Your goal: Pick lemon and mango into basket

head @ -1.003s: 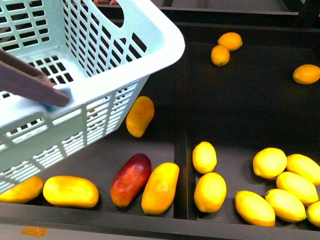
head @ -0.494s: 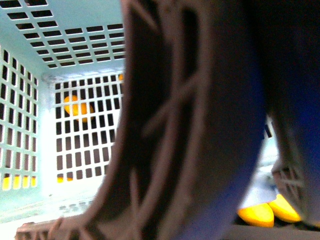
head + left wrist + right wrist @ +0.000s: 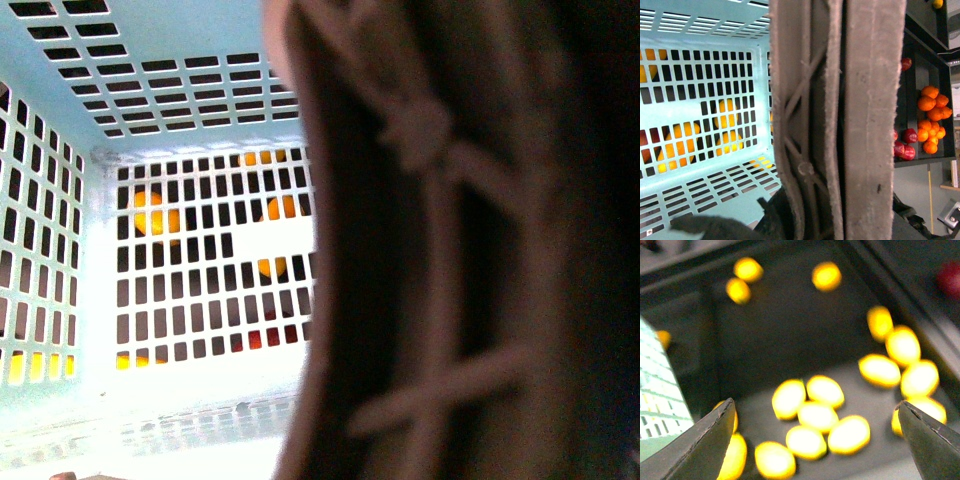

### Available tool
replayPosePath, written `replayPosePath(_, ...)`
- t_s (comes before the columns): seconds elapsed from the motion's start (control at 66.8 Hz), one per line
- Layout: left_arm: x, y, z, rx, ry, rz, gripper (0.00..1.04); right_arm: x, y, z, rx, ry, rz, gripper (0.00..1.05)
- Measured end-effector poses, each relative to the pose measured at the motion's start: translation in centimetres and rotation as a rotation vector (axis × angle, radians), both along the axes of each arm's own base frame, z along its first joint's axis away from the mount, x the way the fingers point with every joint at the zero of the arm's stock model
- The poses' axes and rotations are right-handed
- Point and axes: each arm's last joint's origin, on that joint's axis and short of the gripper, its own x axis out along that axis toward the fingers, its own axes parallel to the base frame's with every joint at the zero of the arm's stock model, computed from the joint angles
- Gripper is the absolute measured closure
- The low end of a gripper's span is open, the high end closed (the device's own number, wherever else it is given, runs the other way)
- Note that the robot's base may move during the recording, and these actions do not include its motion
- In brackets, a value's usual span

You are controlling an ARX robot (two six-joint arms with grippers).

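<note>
left gripper (image 3: 835, 227): closed on basket (image 3: 764, 75) handle (image 3: 870, 100) | right gripper (image 3: 815, 405): open, empty, hovering over lemons (image 3: 817, 416) in dark bin (image 3: 780, 330) | basket: close before front camera, orange-yellow fruit (image 3: 726, 107) visible through its lattice

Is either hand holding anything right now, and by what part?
Left hand holds the light teal slotted plastic basket by its brown arched handle; right hand is open, empty.

Dark shelf (image 3: 790, 335) carried a loose cluster of lemons (image 3: 817, 416); three more lay well apart.
</note>
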Motion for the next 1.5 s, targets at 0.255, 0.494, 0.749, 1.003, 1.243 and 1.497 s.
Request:
replayPosePath(0.255, 0.0, 0.0, 0.0, 0.0, -0.001, 0.002, 0.9, 1.2, -3.9, -0.5, 0.034, -0.002, -0.104, 0.09)
replayPosePath(0.494, 0.0, 0.0, 0.0, 0.001, -0.002, 0.003, 0.9, 4.4, -6.4, -3.7, -0.12, 0.164, 0.095, 0.09)
replayPosePath(0.749, 0.0, 0.0, 0.0, 0.0, -0.002, 0.002, 0.9, 11.3, -5.9, -7.4, -0.325, 0.295, 0.437, 0.09)
replayPosePath(1.003, 0.0, 0.0, 0.0, 0.0, -0.001, 0.002, 0.9, 15.9, -3.8, -13.1, -0.507, 0.459, 0.831, 0.09)
replayPosePath(1.243, 0.0, 0.0, 0.0, 0.0, -0.001, 0.001, 0.9, 19.1, -0.8, -15.5, -0.6, 0.444, 1.067, 0.09)
replayPosePath(1.497, 0.0, 0.0, 0.0, 0.001, -0.002, 0.004, 0.9, 19.9, 1.1, -17.9, -0.588, 0.466, 1.201, 0.09)
